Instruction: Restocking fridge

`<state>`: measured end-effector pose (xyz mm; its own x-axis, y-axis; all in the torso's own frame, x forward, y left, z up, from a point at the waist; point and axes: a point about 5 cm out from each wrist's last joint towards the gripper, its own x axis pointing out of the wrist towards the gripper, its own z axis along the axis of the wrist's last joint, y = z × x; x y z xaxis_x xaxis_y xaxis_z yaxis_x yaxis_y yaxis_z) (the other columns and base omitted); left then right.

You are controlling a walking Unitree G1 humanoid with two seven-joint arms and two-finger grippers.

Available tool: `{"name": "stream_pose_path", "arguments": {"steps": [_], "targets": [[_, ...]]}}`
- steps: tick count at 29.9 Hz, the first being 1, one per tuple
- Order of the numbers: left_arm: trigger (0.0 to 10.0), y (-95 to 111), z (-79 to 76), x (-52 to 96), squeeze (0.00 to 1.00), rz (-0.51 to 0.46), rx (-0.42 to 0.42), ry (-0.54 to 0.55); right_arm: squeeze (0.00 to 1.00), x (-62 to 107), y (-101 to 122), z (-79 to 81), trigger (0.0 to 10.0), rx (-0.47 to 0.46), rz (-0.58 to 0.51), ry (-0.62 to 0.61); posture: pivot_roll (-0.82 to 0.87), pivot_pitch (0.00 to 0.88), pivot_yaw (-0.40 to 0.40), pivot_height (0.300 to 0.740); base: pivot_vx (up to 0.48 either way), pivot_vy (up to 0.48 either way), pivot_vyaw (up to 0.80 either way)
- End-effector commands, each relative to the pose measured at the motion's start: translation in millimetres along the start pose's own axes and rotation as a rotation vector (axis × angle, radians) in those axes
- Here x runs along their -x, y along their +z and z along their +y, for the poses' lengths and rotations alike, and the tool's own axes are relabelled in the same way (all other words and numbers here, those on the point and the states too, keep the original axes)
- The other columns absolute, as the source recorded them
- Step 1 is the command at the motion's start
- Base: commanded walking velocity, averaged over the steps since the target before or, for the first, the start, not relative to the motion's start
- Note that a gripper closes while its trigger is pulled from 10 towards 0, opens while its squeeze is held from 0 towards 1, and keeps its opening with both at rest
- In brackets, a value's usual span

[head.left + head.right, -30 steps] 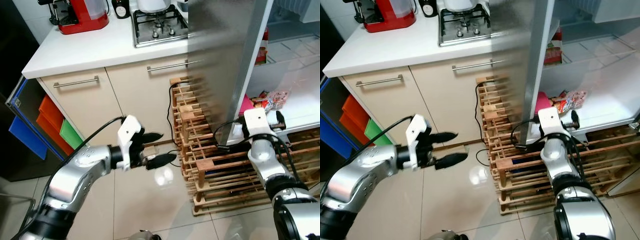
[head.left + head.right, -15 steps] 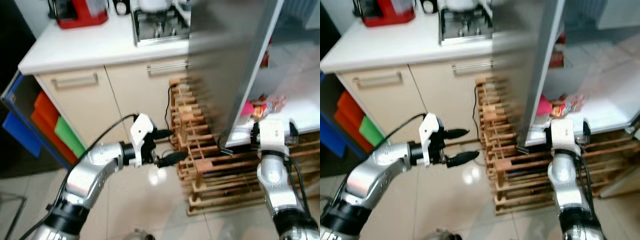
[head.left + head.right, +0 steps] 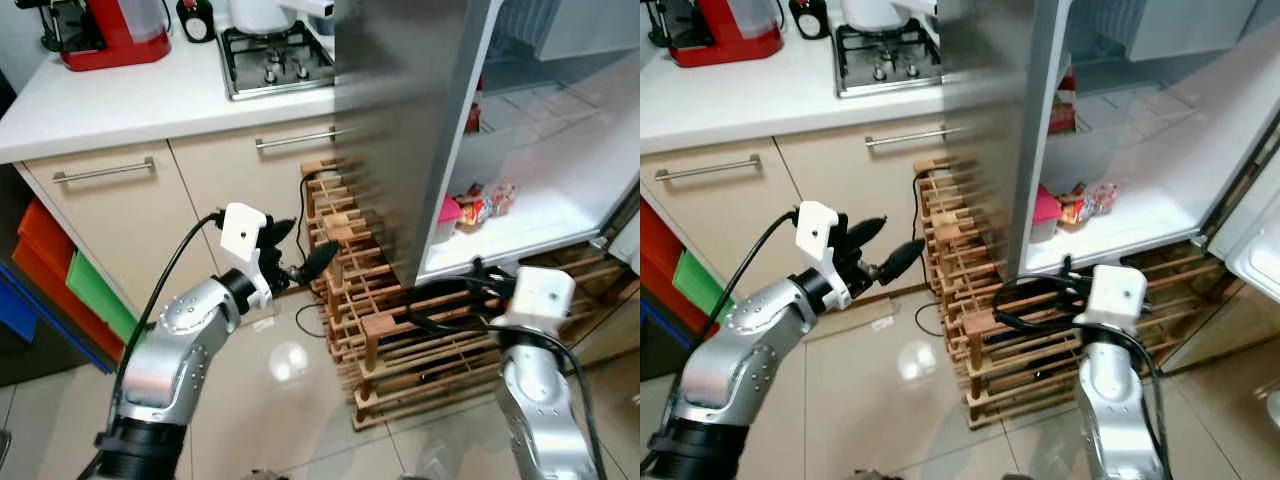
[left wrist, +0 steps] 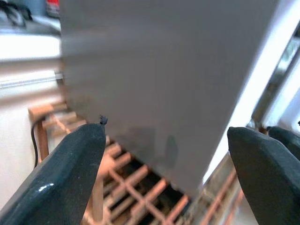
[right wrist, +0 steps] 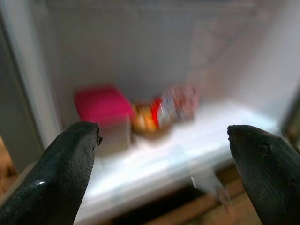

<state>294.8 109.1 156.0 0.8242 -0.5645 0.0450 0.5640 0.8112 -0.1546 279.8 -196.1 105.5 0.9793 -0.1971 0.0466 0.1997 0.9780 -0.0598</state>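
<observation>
The fridge stands open, its grey side wall standing over a wooden bottle rack. On the white bottom shelf sit a pink tub and a colourful snack packet; more packets stand on the shelf above. My left gripper is open and empty, held in front of the rack just left of the side wall's lower edge. My right gripper is open and empty, pointing at the tub and packet from below the shelf's front; its white wrist sits by the rack.
Cream cabinets with metal handles run under a white counter carrying a gas hob and a red coffee machine. Orange, green and blue bins stand at the far left. A black cable trails on the glossy tiled floor.
The camera has swung right, showing more of the fridge interior. My left gripper has risen and come closer to the rack and the fridge's side wall. My right wrist now sits beneath the shelf front.
</observation>
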Motion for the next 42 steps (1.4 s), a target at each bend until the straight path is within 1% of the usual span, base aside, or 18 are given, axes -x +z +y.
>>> {"name": "stream_pose_path", "arguments": {"steps": [1, 3, 4, 9, 13, 17, 24, 27, 29, 30, 32, 33, 34, 35, 36, 37, 38, 42], "targets": [[10.0, 5, 8.9, 1.1, 0.00, -0.016, -0.023, 0.065, 0.00, -0.2, -4, -3.1, 10.0, -0.023, 0.044, -0.011, -0.07, 0.000, 0.065, 0.740, 0.000, 0.000, 0.00], [10.0, 4, 14.5, -2.7, 0.00, -0.008, -0.059, 0.155, 0.00, -11.9, -6, -21.1, 10.0, -0.094, 0.118, -0.099, -0.06, 0.000, 0.073, 0.740, -0.396, 0.000, 0.00], [10.0, 4, 14.5, -3.7, 0.00, -0.009, -0.061, 0.160, 0.00, -13.5, -4, -22.7, 10.0, -0.078, 0.104, -0.101, -0.07, 0.000, 0.079, 0.740, -0.412, 0.000, 0.00], [10.0, 3, 12.6, -10.0, 0.00, -0.018, -0.068, 0.170, 0.00, -14.3, 4, -19.0, 10.0, -0.031, 0.053, -0.087, -0.09, 0.000, 0.084, 0.740, -0.425, 0.000, 0.00], [10.0, 3, 5.4, -17.6, 0.00, -0.040, -0.055, 0.160, 0.00, -7.3, -2, -12.8, 10.0, -0.056, 0.085, -0.080, -0.12, 0.000, 0.083, 0.740, -0.406, -0.258, 0.00], [10.0, 5, 2.4, -21.0, 0.00, -0.057, -0.085, 0.155, 0.00, -3.6, -5, -11.8, 10.0, -0.034, 0.102, -0.063, -0.12, 0.000, 0.081, 0.740, -0.431, 0.000, 0.00], [10.0, 10, 1.9, -23.7, 0.00, -0.089, -0.104, 0.152, 0.00, -4.3, -9, -19.2, 10.0, -0.028, 0.126, -0.073, -0.12, 0.000, 0.069, 0.740, -0.400, -0.205, 0.07], [10.0, 6, 3.4, -25.2, 0.00, -0.080, -0.107, 0.149, 0.00, -2.8, -12, -24.3, 10.0, 0.011, 0.134, -0.071, -0.11, 0.000, 0.065, 0.740, 0.000, -0.472, 0.00], [10.0, 4, 9.2, -23.2, 0.00, -0.072, -0.168, 0.208, 0.00, 2.7, -19, -33.8, 10.0, 0.054, 0.163, -0.097, -0.11, 0.000, 0.069, 0.740, 0.135, 0.000, 0.00], [10.0, 3, 13.1, -20.5, 0.00, -0.066, -0.170, 0.224, 0.00, 5.9, -21, -39.6, 10.0, 0.067, 0.171, -0.118, -0.12, 0.000, 0.076, 0.740, 0.000, 0.000, 0.00], [10.0, 7, 29.0, -7.0, 0.00, -0.096, -0.181, 0.278, 0.00, 12.9, -26, -55.2, 10.0, 0.097, 0.192, -0.178, -0.12, 0.000, 0.087, 0.740, 0.000, 0.000, 0.00], [10.0, 7, 29.0, -7.0, 0.00, -0.096, -0.181, 0.278, 0.00, 12.9, -26, -55.2, 10.0, 0.097, 0.192, -0.178, -0.12, 0.000, 0.087, 0.740, 0.000, 0.000, 0.00], [10.0, 9, 40.2, 0.6, 0.00, -0.110, -0.179, 0.311, 0.00, 15.3, -28, -66.6, 10.0, 0.116, 0.205, -0.217, -0.12, 0.000, 0.089, 0.740, 0.000, 0.000, 0.00], [10.0, 9, 40.2, 0.6, 0.00, -0.110, -0.179, 0.311, 0.00, 15.3, -28, -66.6, 10.0, 0.116, 0.205, -0.217, -0.12, 0.000, 0.089, 0.740, 0.000, 0.000, 0.00], [10.0, 14, 48.7, 5.9, 0.00, -0.129, -0.222, 0.351, 0.00, 17.7, -29, -80.0, 10.0, 0.133, 0.208, -0.269, -0.12, 0.000, 0.091, 0.740, 0.000, 0.000, 0.00], [10.0, 17, 56.1, 8.7, 0.00, -0.139, -0.224, 0.391, 0.00, 18.6, -30, -89.8, 10.0, 0.142, 0.216, -0.302, -0.12, 0.000, 0.091, 0.740, 0.000, 0.000, 0.00], [10.0, 17, 56.1, 8.7, 0.00, -0.139, -0.224, 0.391, 0.00, 18.6, -30, -89.8, 10.0, 0.142, 0.216, -0.302, -0.12, 0.000, 0.091, 0.740, 0.000, 0.000, 0.00], [10.0, 29, 74.2, 15.6, 0.00, -0.179, -0.254, 0.503, 0.00, 18.1, -26, -117.7, 10.0, 0.192, 0.222, -0.382, -0.12, 0.000, 0.084, 0.740, 0.000, 0.000, 0.00]]}}
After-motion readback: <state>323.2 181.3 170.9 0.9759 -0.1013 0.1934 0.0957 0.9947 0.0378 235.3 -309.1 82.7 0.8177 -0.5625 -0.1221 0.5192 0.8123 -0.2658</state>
